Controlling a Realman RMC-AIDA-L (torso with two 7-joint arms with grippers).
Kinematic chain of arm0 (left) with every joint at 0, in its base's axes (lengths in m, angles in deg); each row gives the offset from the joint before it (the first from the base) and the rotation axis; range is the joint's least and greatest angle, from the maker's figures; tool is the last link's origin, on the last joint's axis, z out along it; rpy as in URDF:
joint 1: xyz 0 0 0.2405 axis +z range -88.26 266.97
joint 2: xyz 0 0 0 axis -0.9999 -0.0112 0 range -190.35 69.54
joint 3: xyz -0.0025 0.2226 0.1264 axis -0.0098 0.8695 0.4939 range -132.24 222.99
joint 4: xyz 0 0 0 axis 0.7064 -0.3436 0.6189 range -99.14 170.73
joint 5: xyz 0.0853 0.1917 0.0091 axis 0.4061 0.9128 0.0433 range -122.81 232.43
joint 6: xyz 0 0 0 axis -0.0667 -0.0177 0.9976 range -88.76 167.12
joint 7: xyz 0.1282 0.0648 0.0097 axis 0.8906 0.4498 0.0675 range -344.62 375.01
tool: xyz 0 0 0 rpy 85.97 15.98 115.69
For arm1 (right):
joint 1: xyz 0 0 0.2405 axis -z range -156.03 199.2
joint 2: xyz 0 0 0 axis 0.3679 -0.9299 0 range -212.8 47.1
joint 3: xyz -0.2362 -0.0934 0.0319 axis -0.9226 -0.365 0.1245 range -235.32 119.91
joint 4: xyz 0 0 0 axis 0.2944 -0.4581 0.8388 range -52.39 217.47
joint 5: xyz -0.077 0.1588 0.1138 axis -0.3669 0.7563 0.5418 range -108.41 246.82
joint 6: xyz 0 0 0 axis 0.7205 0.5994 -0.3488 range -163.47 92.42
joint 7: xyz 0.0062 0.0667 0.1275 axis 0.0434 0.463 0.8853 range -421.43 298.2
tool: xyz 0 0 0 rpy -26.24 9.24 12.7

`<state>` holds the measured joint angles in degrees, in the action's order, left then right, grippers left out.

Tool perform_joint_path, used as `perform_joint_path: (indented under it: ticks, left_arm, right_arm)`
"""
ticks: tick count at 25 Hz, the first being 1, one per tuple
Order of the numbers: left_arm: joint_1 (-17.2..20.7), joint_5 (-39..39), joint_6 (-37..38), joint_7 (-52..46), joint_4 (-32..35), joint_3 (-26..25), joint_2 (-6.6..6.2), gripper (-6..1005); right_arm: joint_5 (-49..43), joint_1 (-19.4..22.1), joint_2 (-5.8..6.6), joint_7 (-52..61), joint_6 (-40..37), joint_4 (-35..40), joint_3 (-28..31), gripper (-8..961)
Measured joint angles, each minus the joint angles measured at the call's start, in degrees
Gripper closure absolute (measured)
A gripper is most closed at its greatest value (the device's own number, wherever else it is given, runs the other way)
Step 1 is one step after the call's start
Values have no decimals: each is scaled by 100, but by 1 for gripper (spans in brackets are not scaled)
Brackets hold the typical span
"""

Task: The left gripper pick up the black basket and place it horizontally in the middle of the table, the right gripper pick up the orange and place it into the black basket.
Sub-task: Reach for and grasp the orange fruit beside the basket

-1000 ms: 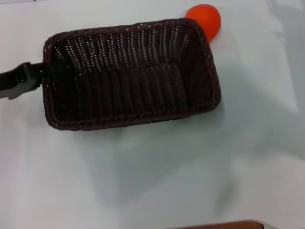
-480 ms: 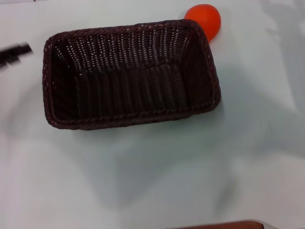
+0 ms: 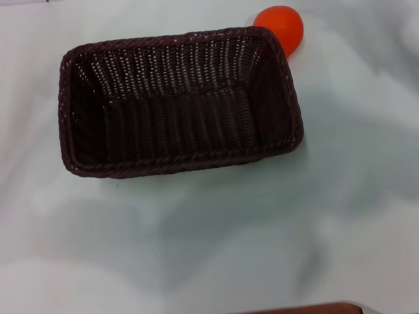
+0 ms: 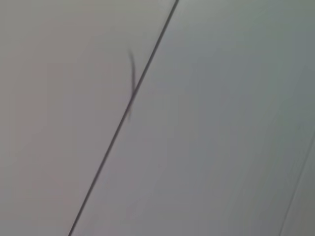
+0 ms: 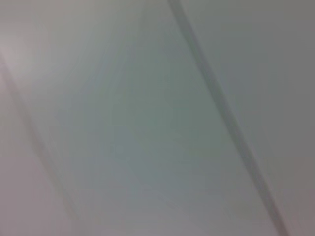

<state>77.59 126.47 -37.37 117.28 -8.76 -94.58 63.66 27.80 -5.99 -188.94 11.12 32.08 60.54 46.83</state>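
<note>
The black basket (image 3: 177, 101) lies lengthwise across the white table (image 3: 216, 242) in the head view, open side up and empty. The orange (image 3: 280, 27) rests on the table just behind the basket's far right corner, touching or nearly touching its rim. Neither the left gripper nor the right gripper shows in any view. Both wrist views show only plain pale surface with a thin dark line.
A brown edge (image 3: 308, 309) shows at the bottom of the head view. Soft shadows lie on the table in front of and to the right of the basket.
The left gripper let go of the basket's left end and drew away to the left, out of the head view. The basket and the orange have stayed in place.
</note>
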Motion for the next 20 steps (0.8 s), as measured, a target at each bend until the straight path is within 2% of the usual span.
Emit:
perform_joint_path:
  ticks: [1, 4, 5, 6, 9, 12, 15, 20]
  left_arm:
    - [-45, -259, -213, 602, 396, 0, 1, 450]
    - [-113, -422, -470, 1220, 731, 7, 7, 450]
    - [-137, -449, -588, 1415, 846, 13, 6, 450]
    - [-154, -463, -674, 1551, 915, 13, 4, 450]
    - [-175, -482, -950, 1958, 1078, 16, 11, 453]
    - [-185, -518, -1207, 2333, 1271, 32, 21, 455]
    - [-216, -553, -1336, 2525, 1445, 42, 22, 458]
    - [-261, -557, -1354, 2562, 1660, 48, 19, 460]
  right_arm:
    - [-455, -9, 118, 432, -100, -237, -26, 29]
    - [-2022, -47, 420, 1982, -426, -1141, 16, 29]
    - [-3045, -143, 548, 2943, -494, -1668, 107, 29]
    - [-3045, -143, 548, 2943, -494, -1668, 107, 29]
    - [-4832, -520, 645, 4431, -325, -2206, 417, 29]
    - [-6131, -960, 624, 5334, -31, -2447, 700, 29]
    - [-7144, -1379, 530, 6005, 122, -2582, 758, 28]
    - [-7850, -1750, 160, 6343, -329, -2304, 750, 28]
